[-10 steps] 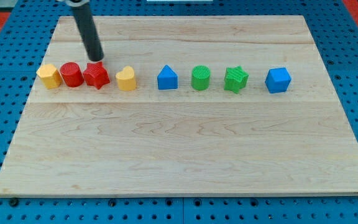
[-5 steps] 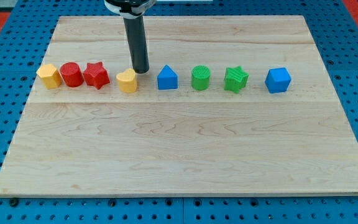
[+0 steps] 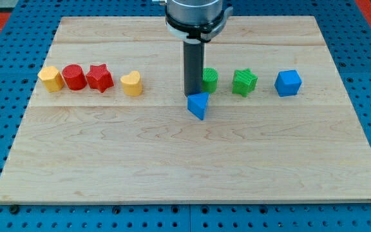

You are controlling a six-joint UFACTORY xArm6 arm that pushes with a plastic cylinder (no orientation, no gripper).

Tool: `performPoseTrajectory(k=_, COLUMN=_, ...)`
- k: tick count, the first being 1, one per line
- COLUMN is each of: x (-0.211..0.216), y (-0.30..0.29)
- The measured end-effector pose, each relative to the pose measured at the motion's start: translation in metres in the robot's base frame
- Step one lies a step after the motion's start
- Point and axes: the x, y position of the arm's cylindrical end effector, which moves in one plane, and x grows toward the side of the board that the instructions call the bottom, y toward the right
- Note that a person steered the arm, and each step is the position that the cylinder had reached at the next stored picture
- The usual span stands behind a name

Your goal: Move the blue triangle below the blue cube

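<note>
The blue triangle (image 3: pixel 198 106) lies on the wooden board (image 3: pixel 185 167) a little below the row of blocks, near the middle. My tip (image 3: pixel 192 95) touches its upper edge, just to the left of the green cylinder (image 3: pixel 209 80). The blue cube (image 3: pixel 288 82) stands at the right end of the row, far to the right of the triangle and slightly higher in the view.
In the row from the left stand a yellow hexagonal block (image 3: pixel 50 78), a red cylinder (image 3: pixel 73 77), a red star (image 3: pixel 99 77) and a yellow heart (image 3: pixel 131 83). A green star (image 3: pixel 244 82) stands between the green cylinder and the blue cube.
My tip has swept right from the red star past the yellow heart. It has pushed the blue triangle out of the row, down and to the right, and turned it.
</note>
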Motion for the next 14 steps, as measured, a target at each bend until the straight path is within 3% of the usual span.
performPoseTrajectory(k=4, x=0.014, y=0.001)
performPoseTrajectory(k=7, x=0.055, y=-0.003)
performPoseTrajectory(k=9, x=0.076, y=0.091)
performPoseTrajectory(k=10, x=0.077, y=0.110)
performPoseTrajectory(k=11, x=0.114, y=0.108)
performPoseTrajectory(k=12, x=0.113, y=0.147)
performPoseTrajectory(k=13, x=0.078, y=0.162)
performPoseTrajectory(k=14, x=0.079, y=0.169)
